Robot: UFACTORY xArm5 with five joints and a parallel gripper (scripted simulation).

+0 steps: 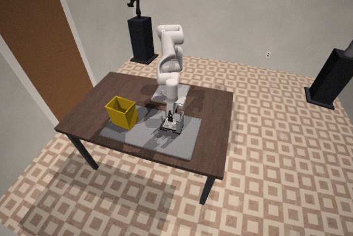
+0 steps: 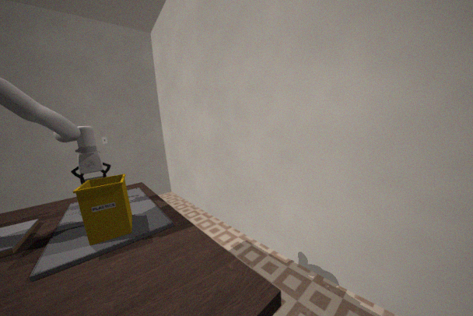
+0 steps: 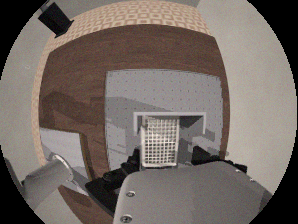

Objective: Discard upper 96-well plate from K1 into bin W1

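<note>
While the near edge of the dark wood table (image 1: 151,163) is closest to me, a grey mat (image 1: 139,139) lies on it w/ two things standing on the mat, well apart. To one side stands the yellow plastics bin W1 (image 1: 122,113), upright, open top, w/ a white "PLASTICS" label facing out in the exterior view. Toward the mat's middle sits the stack rack K1 (image 1: 180,118), a small white-walled holder. Its upper 96-well plate (image 1: 170,125) lies flat in the rack, white grid of wells facing up; the lower plate can't be made out from here. Directly over the plate hangs the gripper (image 1: 170,117), black fingers spread wide apart, nothing gripped between them. From the wrist cam the plate (image 3: 160,141) sits centred just ahead of the gripper body. Whether the fingertips touch the plate, can't tell. Behind that the white arm (image 1: 169,58) rises from a grey base plate (image 1: 186,88) at the table's far side. Farther back: two black pedestals (image 1: 141,39) near the wall, an orange-brown door panel (image 1: 38,49), checkered floor.
</note>
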